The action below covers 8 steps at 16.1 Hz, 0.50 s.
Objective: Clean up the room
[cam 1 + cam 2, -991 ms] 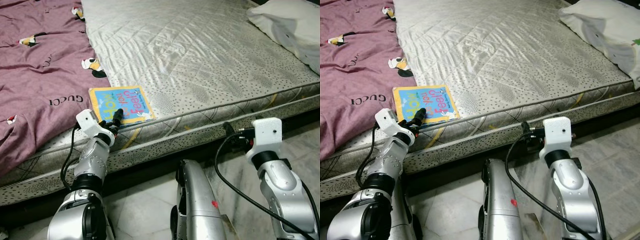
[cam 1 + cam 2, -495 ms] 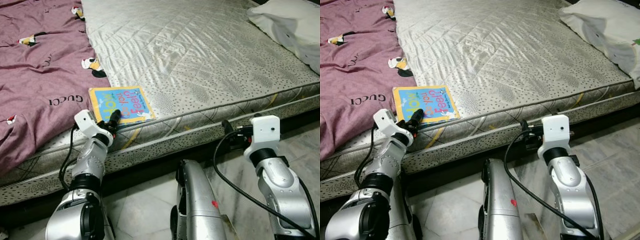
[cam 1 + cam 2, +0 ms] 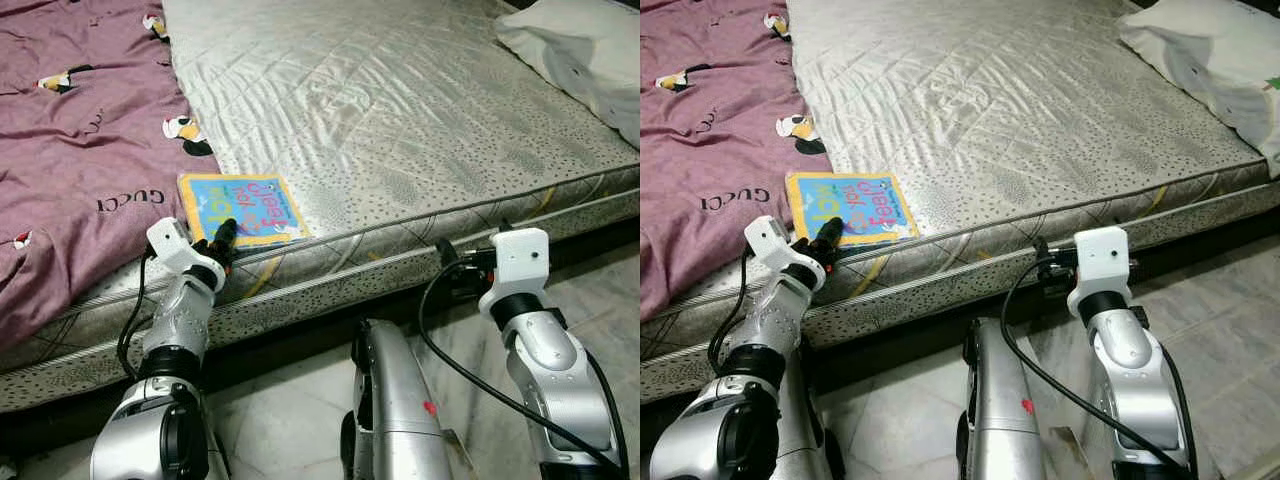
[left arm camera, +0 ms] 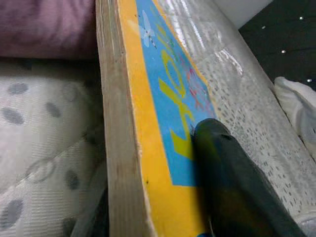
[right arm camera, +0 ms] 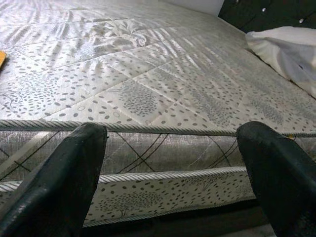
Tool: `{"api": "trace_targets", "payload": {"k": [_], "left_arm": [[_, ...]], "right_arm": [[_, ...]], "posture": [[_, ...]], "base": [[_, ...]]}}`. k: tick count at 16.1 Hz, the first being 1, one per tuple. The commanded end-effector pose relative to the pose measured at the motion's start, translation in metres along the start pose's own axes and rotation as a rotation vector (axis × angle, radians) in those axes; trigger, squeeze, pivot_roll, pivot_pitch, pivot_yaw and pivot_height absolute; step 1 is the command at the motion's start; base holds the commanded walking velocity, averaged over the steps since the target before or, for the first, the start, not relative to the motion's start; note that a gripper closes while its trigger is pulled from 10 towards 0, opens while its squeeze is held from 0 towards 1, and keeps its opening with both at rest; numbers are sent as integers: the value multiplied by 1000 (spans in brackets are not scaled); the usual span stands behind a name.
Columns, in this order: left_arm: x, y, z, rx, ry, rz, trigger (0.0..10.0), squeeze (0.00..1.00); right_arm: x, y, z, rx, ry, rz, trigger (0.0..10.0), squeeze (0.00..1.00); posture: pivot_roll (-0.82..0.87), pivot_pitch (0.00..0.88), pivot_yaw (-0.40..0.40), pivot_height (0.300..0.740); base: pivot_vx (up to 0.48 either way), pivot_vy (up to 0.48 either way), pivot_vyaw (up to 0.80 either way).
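1. The left gripper (image 3: pixel 224 238) sat in the lower left of the left eye view, at the near edge of the book (image 3: pixel 240 209). In the left wrist view one black finger (image 4: pixel 232 187) lay flat on the blue cover with the book's thick edge (image 4: pixel 121 148) beside it — clamped on the book, as far as could be seen.
2. The book lay flat on the mattress (image 3: pixel 400 110), left of centre and close to its front edge. Its long axis ran from the near edge toward the head of the bed, slightly skewed, and the cover lettering read sideways from the robot's side. Its left edge lay just beside the purple blanket (image 3: pixel 70 160).
3. The right gripper (image 5: pixel 173 168) hung at the lower right, level with the mattress side, its two fingers spread wide and holding nothing.
4. A white pillow (image 3: pixel 585 50) lay in the upper right corner — well apart from the book.
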<state>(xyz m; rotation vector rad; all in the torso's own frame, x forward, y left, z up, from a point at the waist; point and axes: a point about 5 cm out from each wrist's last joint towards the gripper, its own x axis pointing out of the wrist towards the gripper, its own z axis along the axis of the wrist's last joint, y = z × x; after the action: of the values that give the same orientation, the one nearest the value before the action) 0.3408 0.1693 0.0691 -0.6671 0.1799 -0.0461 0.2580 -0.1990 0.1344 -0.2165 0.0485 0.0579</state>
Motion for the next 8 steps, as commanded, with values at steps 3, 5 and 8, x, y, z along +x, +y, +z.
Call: {"api": "trace_targets", "payload": {"k": [3, 5, 8], "left_arm": [[3, -9, 14, 155, -68, -22, 0, 0], [3, -16, 22, 220, -112, -51, 0, 0], [-4, -33, 51, 387, -300, -81, 0, 0]], "right_arm": [[3, -4, 2, 8, -15, -13, 10000, 0], [5, 3, 3, 34, -22, 7, 10000, 0], [15, 22, 3, 83, -38, 41, 10000, 0]], "posture": [[-189, 10, -62, 453], [-165, 4, -62, 453], [-115, 0, -52, 453]], "base": [[0, 0, 0], [0, 0, 0], [0, 0, 0]]}}
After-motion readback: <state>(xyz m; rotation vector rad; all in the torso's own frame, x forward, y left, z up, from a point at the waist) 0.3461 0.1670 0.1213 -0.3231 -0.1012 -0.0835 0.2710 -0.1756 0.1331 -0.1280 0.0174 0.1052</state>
